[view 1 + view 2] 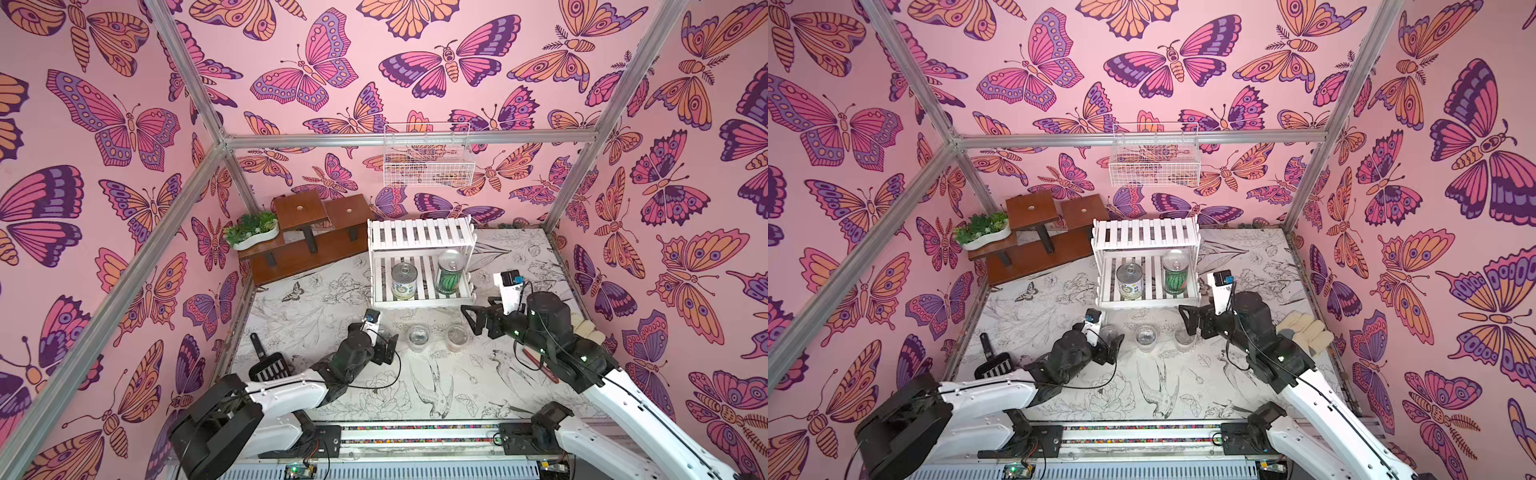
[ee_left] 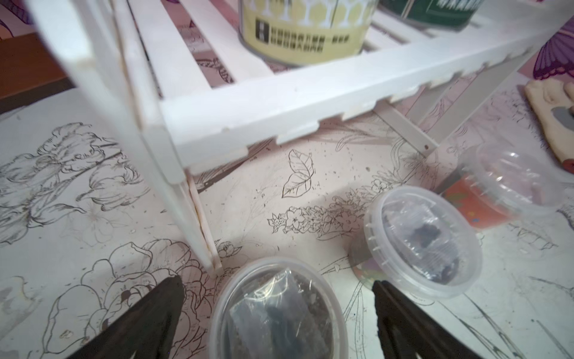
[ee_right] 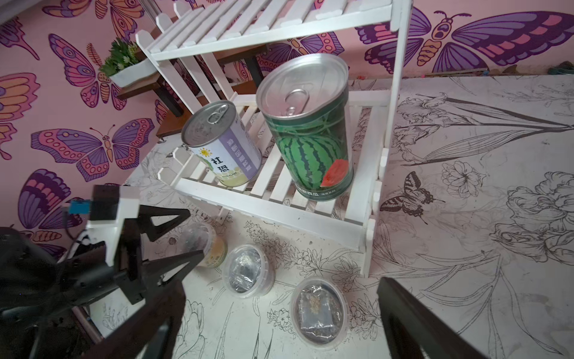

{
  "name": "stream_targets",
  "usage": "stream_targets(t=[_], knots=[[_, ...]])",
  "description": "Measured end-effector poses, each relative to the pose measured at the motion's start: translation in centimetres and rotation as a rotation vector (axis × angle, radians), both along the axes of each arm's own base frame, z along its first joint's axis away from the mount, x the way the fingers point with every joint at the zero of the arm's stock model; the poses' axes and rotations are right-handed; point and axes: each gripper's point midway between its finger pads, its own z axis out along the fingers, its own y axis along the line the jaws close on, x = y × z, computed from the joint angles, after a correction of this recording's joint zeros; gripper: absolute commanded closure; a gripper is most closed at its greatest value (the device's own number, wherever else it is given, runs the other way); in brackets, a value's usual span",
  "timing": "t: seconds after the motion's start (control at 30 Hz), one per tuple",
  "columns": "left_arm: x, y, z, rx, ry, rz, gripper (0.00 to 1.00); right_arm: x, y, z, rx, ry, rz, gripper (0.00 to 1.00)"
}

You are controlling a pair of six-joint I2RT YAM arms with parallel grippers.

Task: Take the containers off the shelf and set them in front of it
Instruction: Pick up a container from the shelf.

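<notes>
Yellow cup (image 2: 276, 314), purple cup (image 2: 422, 242) and red-orange cup (image 2: 509, 183) are set on the table (image 1: 332, 291) before the white slatted shelf (image 1: 419, 235). Left gripper (image 2: 275, 280) is spread wide astride the yellow cup, nothing held. Right gripper (image 1: 470, 320) is wide open, empty. White-green can (image 1: 404, 281) and watermelon can (image 1: 450, 274) stand on the lower tier. Judged next: a level reach between tiers.

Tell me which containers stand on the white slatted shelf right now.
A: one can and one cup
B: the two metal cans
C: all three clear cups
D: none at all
B: the white-green can and the watermelon can stand on the lower tier of the shelf, while the clear cups sit on the table in front of it.
</notes>
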Motion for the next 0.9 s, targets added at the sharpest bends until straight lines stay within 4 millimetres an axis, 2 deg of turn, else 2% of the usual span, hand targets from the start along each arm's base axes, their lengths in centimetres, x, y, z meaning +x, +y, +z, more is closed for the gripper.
stream_targets(t=[0.2,0.37,0.57,0.9], knots=[[-0.6,0.5,1.6,-0.003,-0.02,-0.008,0.0,2.1,0.8,-1.6,-0.078,-0.004,-0.001,0.01],[-1.4,0.8,3.3,-0.007,-0.022,-0.031,0.0,4.2,1.9,-1.4,-0.12,-0.05,0.015,0.01],[-1.8,0.2,7.5,-0.05,-0.049,-0.069,0.0,6.6,3.1,-0.7,-0.152,-0.128,0.02,0.01],[-1.8,-0.5,12.2,-0.057,-0.042,-0.103,0.0,9.6,4.6,-0.5,-0.184,-0.194,0.015,0.01]])
